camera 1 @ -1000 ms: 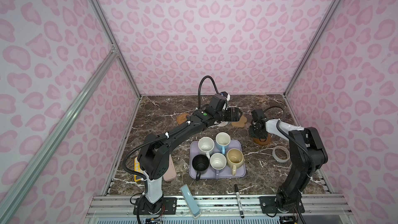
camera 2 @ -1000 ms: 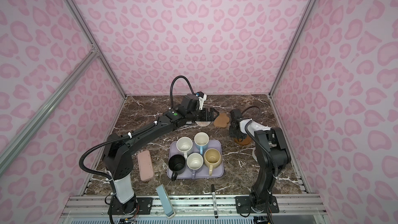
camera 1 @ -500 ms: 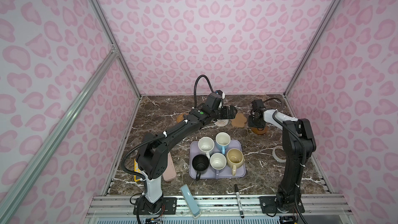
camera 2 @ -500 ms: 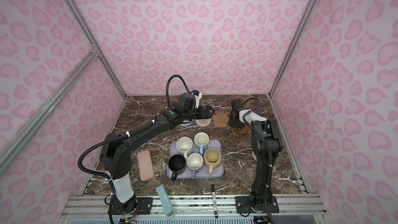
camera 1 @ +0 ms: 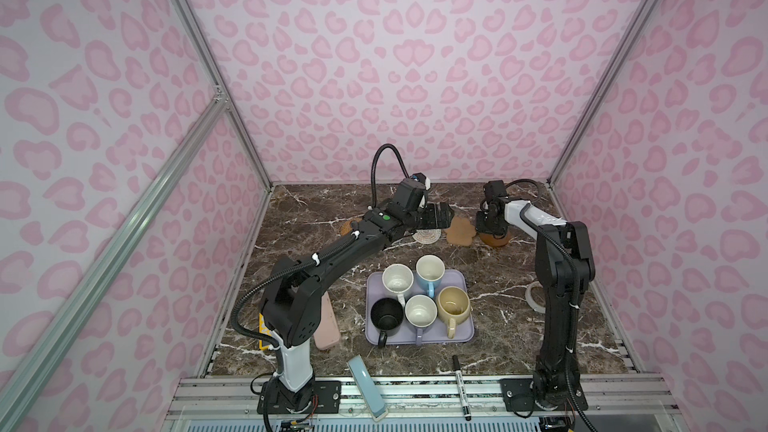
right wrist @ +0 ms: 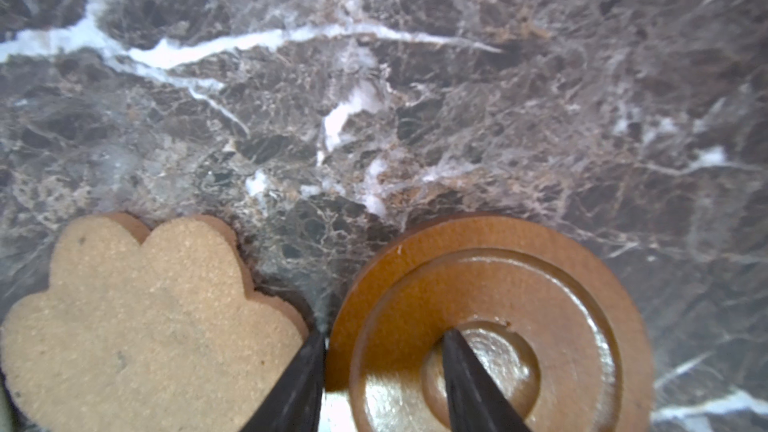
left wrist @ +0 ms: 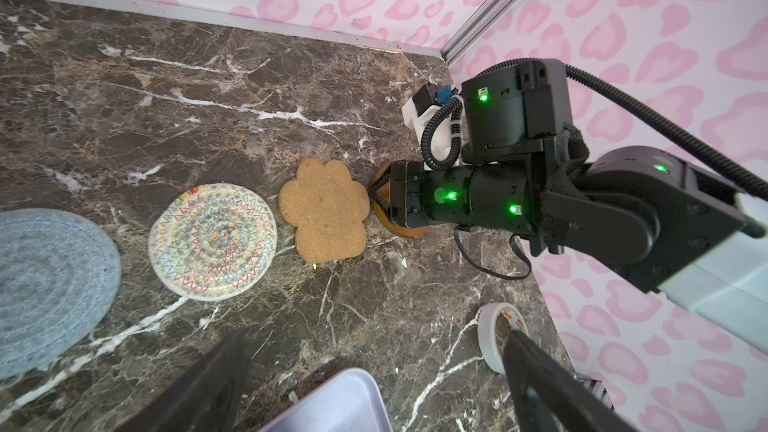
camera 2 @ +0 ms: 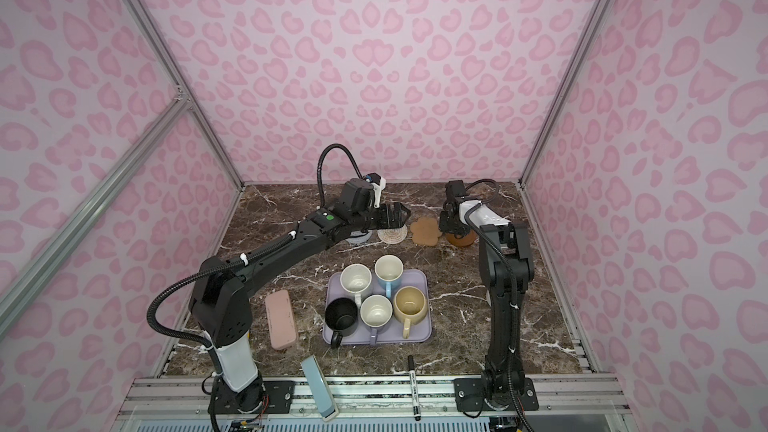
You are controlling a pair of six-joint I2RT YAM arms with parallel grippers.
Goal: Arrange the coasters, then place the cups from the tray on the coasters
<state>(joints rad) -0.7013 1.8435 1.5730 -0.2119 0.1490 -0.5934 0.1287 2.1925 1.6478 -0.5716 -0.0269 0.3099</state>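
Right wrist view: right gripper (right wrist: 383, 332) fingers pinch the glossy brown rimmed disc coaster (right wrist: 540, 284), far right. Left gripper (camera 1: 442, 214) gapes wide, empty. Near centre, flat lavender rectangular tray (camera 1: 466, 337) holds five handled mugs (camera 1: 420, 310).

Five mugs (camera 1: 397, 279) (camera 1: 430, 270) (camera 1: 386, 314) (camera 1: 420, 310) (camera 1: 453, 307), five coasters (camera 1: 345, 226) (left wrist: 50, 284) (camera 1: 426, 236) (camera 1: 460, 233) (camera 1: 494, 240), one tray (camera 1: 457, 336), one tape ring (left wrist: 485, 335), one marker (camera 1: 460, 384), one pink case (camera 2: 281, 320)

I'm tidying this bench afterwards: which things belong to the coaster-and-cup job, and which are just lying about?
Job: rattan coaster, blue coaster, cream coaster, paw coaster, brown disc, tray, white cup, blue cup, black cup, lavender cup, yellow cup.
Lying about: tape ring, pink case, marker, blue block.
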